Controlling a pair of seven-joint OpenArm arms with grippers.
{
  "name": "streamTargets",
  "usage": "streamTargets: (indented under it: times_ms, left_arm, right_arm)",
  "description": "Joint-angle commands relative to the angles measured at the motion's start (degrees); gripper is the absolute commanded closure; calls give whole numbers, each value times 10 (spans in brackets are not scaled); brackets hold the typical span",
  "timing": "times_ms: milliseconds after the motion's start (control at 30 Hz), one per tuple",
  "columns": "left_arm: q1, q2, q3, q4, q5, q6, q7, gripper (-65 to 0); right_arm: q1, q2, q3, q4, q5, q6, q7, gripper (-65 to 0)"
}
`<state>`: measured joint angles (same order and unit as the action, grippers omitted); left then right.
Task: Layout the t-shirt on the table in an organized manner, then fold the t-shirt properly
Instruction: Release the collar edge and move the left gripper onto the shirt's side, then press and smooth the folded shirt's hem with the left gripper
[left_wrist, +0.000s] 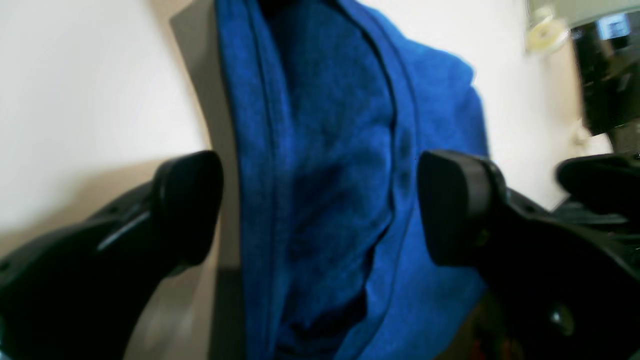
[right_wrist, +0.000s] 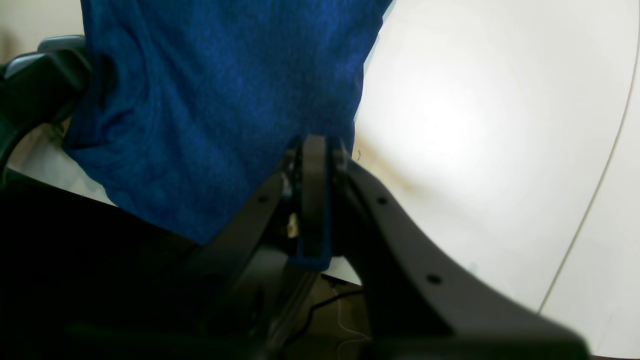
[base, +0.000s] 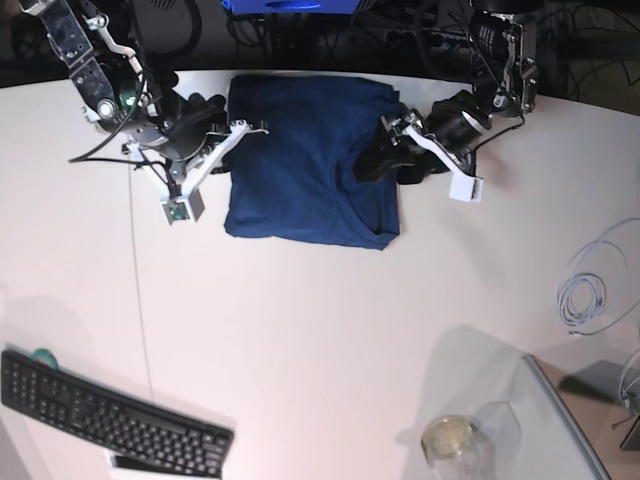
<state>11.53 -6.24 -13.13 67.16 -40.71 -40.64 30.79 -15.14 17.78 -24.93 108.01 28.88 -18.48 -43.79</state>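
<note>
The navy-blue t-shirt (base: 310, 165) lies as a folded rectangle at the far middle of the white table (base: 320, 320). My left gripper (base: 374, 162) is at the shirt's right edge. In the left wrist view it (left_wrist: 320, 205) stands open, its black fingers (left_wrist: 190, 205) apart on either side of a bunched strip of the shirt (left_wrist: 330, 150) without pinching it. My right gripper (base: 238, 128) is at the shirt's left edge. The right wrist view shows it (right_wrist: 312, 195) shut on a fold of the shirt's (right_wrist: 210, 100) edge.
A black keyboard (base: 110, 415) lies at the near left corner. A coiled white cable (base: 585, 290) rests at the right. A glass jar (base: 450, 437) and a clear panel (base: 545, 420) sit at the near right. A thin dark seam (base: 140, 280) runs down the table's left part.
</note>
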Motion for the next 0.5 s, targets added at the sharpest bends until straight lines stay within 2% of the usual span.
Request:
streamTargets:
  times_ms: [0,300,367,467]
  left_arm:
    - [-7,-3,7,-8,8,6,10,-587]
    - [-23,-2,53,-37,8,6,8,-579]
    - [-23,-1,55,-37,8,6,8,-510]
    - [-25,-3,52,-41,8,6,8,-327]
  right_arm:
    - [3,2,2,10,1,2,8,-20]
    - [2,2,3,10,1,2,13,-18]
    - [2,2,3,10,1,2,13,-17]
    - [3,2,4,13,1,2,15,-17]
